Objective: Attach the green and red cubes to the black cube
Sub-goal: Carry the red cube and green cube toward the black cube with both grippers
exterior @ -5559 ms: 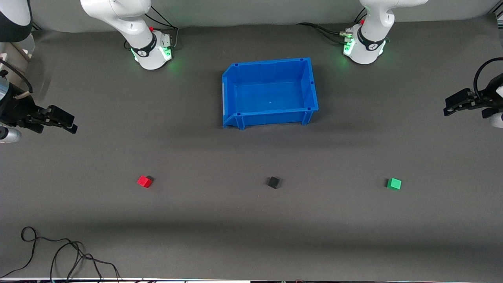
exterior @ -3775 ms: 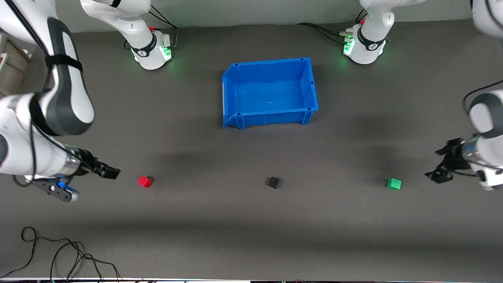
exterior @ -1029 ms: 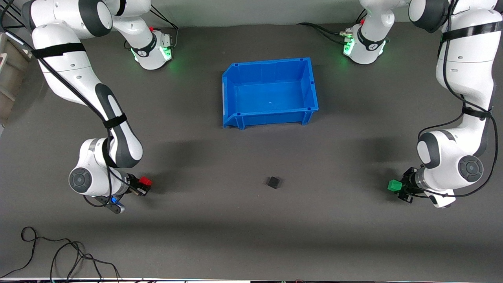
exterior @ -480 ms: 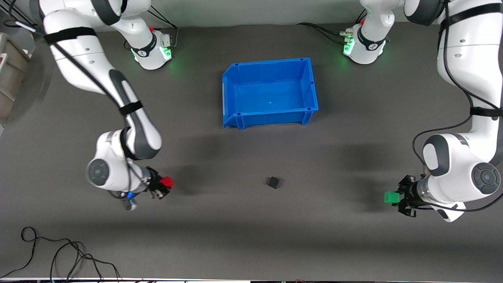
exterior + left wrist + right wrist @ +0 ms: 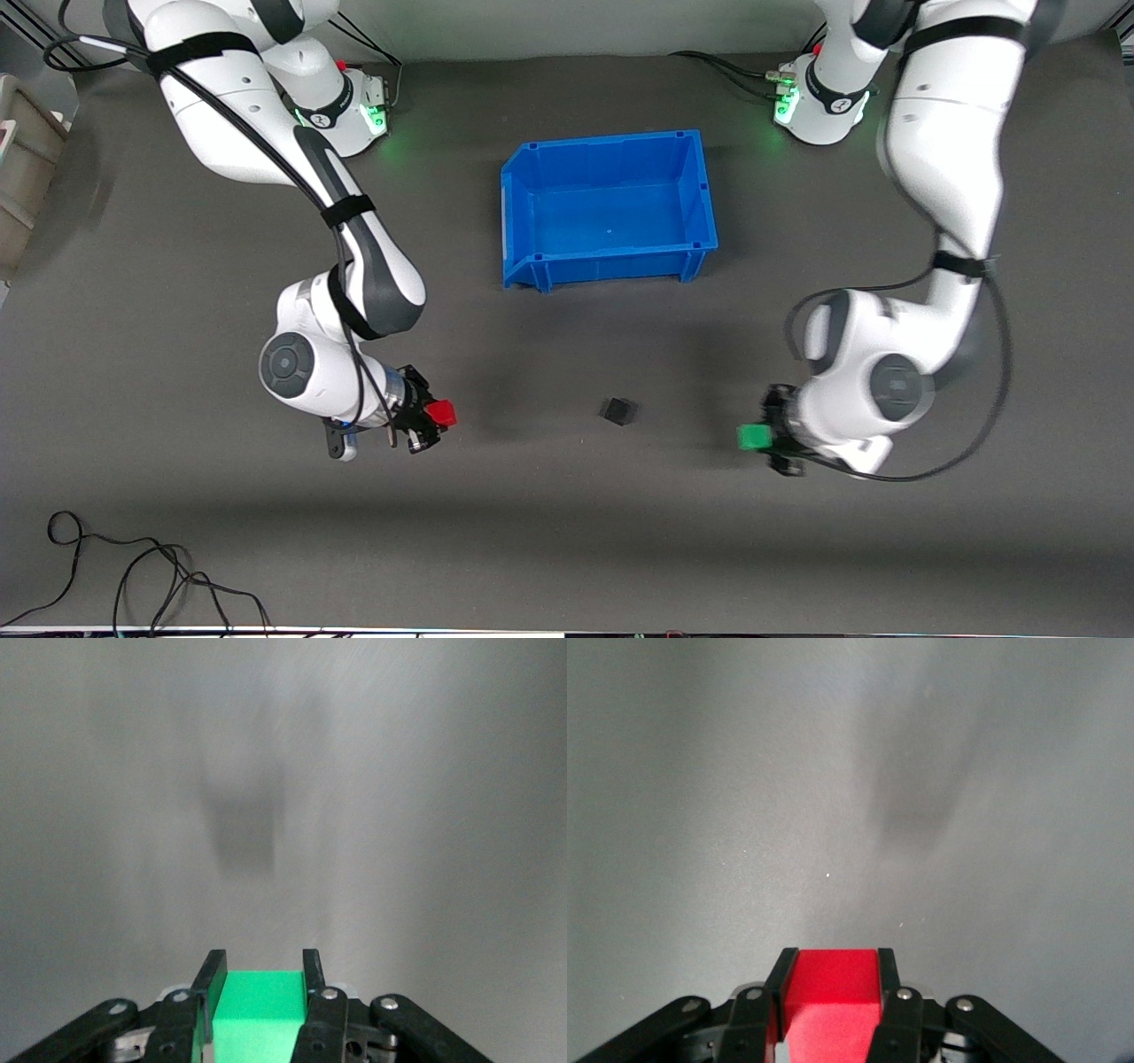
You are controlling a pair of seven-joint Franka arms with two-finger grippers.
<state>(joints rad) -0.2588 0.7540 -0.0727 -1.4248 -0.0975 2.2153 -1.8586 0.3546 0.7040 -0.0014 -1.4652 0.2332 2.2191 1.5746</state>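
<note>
Left gripper [image 5: 769, 438] clamps green cube [image 5: 754, 437], right gripper [image 5: 429, 420] clamps red cube [image 5: 440, 413]; both are raised over the dark grey bench [image 5: 567, 549]. Black cube [image 5: 617, 410] lies mid-bench between them, turned corner-on. Blue bin [image 5: 608, 209] sits toward the base edge

My arms [image 5: 221, 97] are glossy white with dark grey joints, black straps and black cables; my bases [image 5: 350, 111] glow green, and my fingers [image 5: 781, 979] are black with silver screws.
</note>
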